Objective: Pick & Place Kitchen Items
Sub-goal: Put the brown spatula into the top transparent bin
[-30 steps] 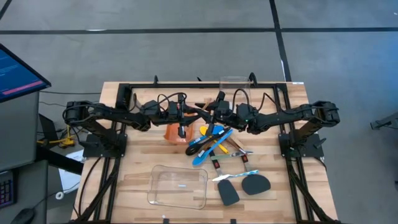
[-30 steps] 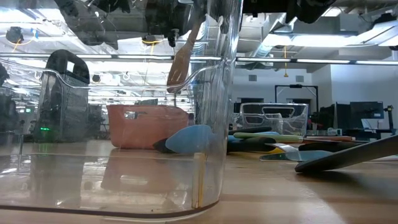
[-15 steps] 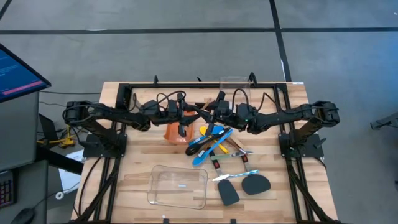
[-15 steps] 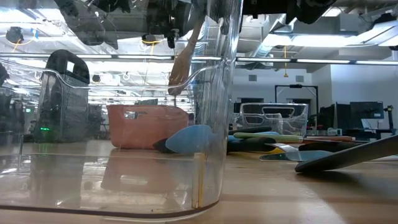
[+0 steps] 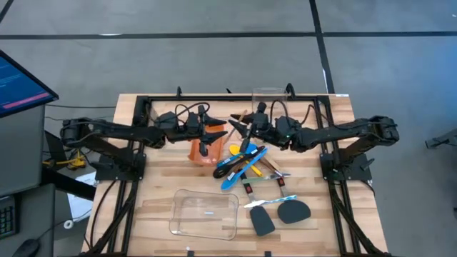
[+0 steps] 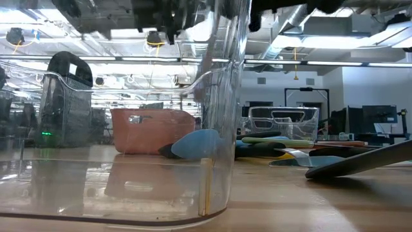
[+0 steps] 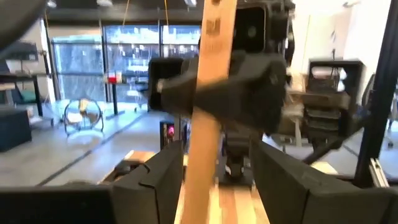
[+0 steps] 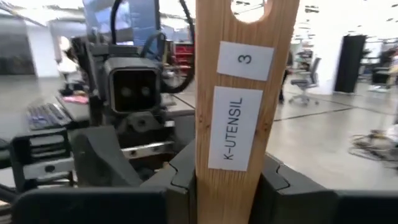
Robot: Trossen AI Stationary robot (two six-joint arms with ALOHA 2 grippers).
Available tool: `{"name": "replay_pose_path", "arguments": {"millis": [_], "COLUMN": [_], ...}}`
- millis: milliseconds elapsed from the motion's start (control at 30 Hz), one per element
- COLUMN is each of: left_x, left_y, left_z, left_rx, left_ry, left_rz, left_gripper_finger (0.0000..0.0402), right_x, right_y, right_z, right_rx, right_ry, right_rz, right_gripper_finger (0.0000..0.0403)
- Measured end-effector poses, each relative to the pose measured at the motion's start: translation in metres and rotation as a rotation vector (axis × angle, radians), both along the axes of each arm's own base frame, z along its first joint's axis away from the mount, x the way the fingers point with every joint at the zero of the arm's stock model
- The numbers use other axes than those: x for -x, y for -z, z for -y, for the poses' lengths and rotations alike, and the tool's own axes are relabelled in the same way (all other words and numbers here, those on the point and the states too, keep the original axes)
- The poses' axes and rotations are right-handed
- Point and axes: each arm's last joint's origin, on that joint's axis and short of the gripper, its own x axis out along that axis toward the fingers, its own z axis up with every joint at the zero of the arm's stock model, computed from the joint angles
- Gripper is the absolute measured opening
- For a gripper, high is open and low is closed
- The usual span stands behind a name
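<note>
My right end effector [image 8: 227, 180] alone grips one wooden utensil [image 8: 239, 93], held above the surface [image 5: 164, 182], over the orange bin [image 5: 200, 151]. Other utensils [image 5: 246, 168] lie piled just beside the bin.

Clear container [image 6: 129, 129] (orange bin [image 6: 153, 131] behind)

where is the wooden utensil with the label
Held by the right gripper alone, the wooden utensil is above the table's back middle, near the orange bin.
</note>
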Motion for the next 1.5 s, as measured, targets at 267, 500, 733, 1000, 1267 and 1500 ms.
{"name": "replay_pose_path", "arguments": {"millis": [267, 500, 733, 1000, 1267, 1500], "left_x": [0.035, 0.068, 0.086, 0.087, 0.087, 0.087], "left_y": [-0.014, -0.003, 0.01, 0.015, 0.016, 0.016], "left_z": [0.006, 0.011, 0.014, 0.014, 0.014, 0.014], "left_rx": [0.021, 0.02, 0.02, 0.033, 0.033, 0.033], "left_ry": [0.001, 0.001, 0.002, 0.003, 0.003, 0.003], "left_rz": [-0.12, -0.1, -0.091, -0.103, -0.105, -0.105], "left_gripper_finger": [0.0168, 0.0169, 0.0169, 0.0169, 0.0169, 0.0169], "right_x": [0.038, 0.074, 0.091, 0.086, 0.069, 0.045], "right_y": [-0.024, -0.046, -0.053, -0.055, -0.066, -0.051], "right_z": [-0.004, 0.006, 0.038, 0.079, 0.116, 0.15], "right_rx": [0.013, 0.008, -0.056, -0.126, -0.186, -0.256], "right_ry": [0.137, 0.212, 0.326, 0.387, 0.447, 0.432], "right_rz": [-0.111, -0.117, -0.092, -0.17, -0.371, -0.507], "right_gripper_finger": [0.0075, 0.0075, 0.0075, 0.0075, 0.0075, 0.0075]}}
